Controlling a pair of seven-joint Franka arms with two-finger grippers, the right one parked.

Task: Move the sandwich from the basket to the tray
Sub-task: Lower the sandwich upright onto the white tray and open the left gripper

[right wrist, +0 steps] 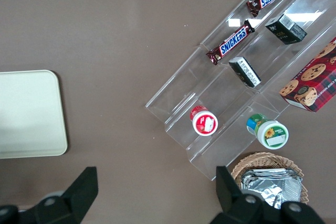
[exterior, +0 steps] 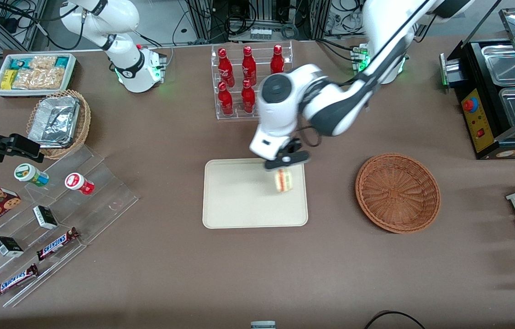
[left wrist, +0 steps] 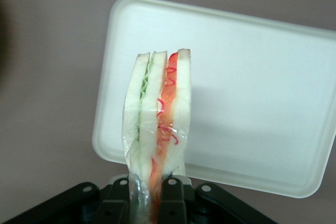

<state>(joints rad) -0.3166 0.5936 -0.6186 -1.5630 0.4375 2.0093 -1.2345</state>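
One tray, one empty basket, one sandwich pinched in end effector above tray.

Left arm bent low, tool pointing down, fingers clamped together.

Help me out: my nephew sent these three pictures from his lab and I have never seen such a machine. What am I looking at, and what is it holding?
These are two white robot arms at a brown table. One picture looks down from the front; the other two come from cameras on each arm's wrist. The working arm's gripper hangs over the cream tray, its fingers shut on a wrapped sandwich with red and green filling. The reddish-brown basket beside the tray holds nothing now. Elsewhere sit red bottles, chocolate bars on clear steps, and a foil container in a lighter basket.
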